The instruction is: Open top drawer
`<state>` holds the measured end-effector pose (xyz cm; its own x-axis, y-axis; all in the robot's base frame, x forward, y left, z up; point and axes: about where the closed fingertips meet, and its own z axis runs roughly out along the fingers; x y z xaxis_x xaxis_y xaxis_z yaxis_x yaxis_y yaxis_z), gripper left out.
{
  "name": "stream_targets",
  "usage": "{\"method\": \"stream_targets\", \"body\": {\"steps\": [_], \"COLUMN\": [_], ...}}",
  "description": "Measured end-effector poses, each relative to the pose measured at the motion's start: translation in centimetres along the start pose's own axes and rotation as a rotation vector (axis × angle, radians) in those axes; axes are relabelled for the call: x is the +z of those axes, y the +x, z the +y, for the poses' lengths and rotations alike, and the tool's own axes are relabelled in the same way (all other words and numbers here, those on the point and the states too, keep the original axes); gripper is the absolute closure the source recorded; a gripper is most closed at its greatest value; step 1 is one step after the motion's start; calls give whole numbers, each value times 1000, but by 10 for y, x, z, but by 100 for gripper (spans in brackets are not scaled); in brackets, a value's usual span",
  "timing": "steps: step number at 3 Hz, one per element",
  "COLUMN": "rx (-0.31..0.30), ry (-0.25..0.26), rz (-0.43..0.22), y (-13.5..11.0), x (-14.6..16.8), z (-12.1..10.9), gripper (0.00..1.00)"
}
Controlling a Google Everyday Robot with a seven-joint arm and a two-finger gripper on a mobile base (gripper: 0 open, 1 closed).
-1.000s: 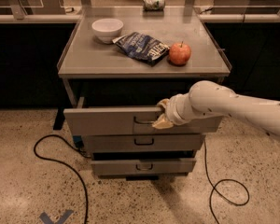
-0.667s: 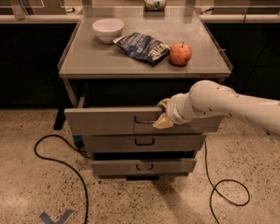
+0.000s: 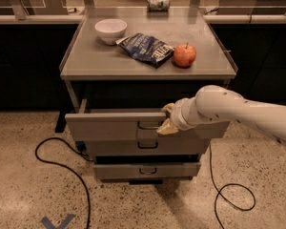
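Note:
The top drawer (image 3: pixel 109 126) is a wide grey metal drawer, pulled partly out from under the cabinet top. Its small dark handle (image 3: pixel 147 125) sits at the centre of the front panel. My gripper (image 3: pixel 166 120) is at the drawer's front, just right of the handle, with one beige finger over the top edge and one against the panel. The white arm (image 3: pixel 238 109) comes in from the right. Two other grey drawer fronts (image 3: pixel 148 146) lie below, the lowest (image 3: pixel 147 170) also standing slightly out.
On the cabinet top (image 3: pixel 86 63) stand a white bowl (image 3: pixel 110 30), a dark chip bag (image 3: pixel 147 48) and a red apple (image 3: pixel 184 55). A can (image 3: pixel 158 3) lies at the back. Black cables (image 3: pixel 62 161) run over the speckled floor on both sides. Dark counters flank the cabinet.

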<state>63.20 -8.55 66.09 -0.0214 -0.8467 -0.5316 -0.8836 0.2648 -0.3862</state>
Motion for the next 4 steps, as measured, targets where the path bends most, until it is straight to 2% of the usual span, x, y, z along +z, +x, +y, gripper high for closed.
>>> {"method": "stream_targets", "body": {"steps": [1,4], "rx": [-1,-2], "ry": [7,13], "rz": [-2,-2], "y": [4,2], "x": [-4,-14], "z": [12,21], "gripper": [100,100]}}
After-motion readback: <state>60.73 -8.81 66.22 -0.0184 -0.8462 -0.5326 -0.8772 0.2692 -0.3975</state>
